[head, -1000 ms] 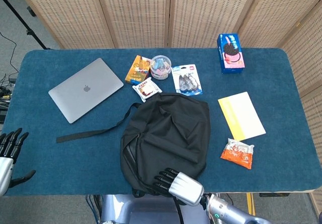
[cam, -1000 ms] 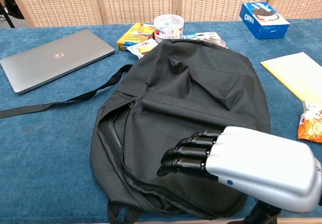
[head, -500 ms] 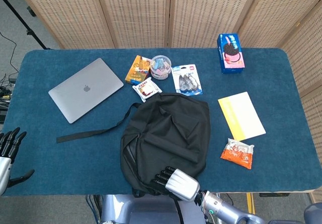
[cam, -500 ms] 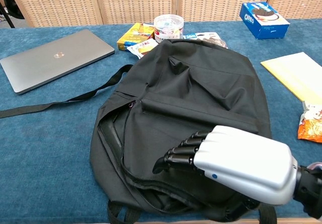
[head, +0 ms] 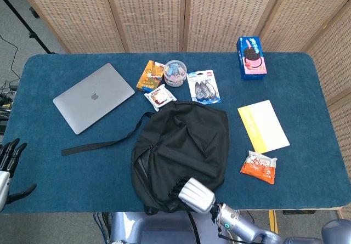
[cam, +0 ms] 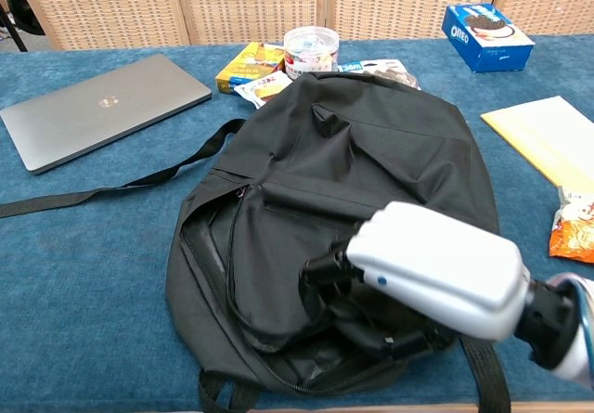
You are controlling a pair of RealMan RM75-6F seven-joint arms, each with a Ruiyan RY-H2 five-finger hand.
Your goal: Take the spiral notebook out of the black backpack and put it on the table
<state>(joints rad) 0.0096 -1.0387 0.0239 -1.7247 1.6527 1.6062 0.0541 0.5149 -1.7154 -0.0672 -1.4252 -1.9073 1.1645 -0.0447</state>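
Right hand (cam: 408,283): fingers dug into black backpack (cam: 371,162) opening, grasp hidden, cannot tell.
Left hand (head: 8,162): released, off-table.
Spiral notebook: unseen, presumably inside.
Risk: snagging fabric, dragging backpack.
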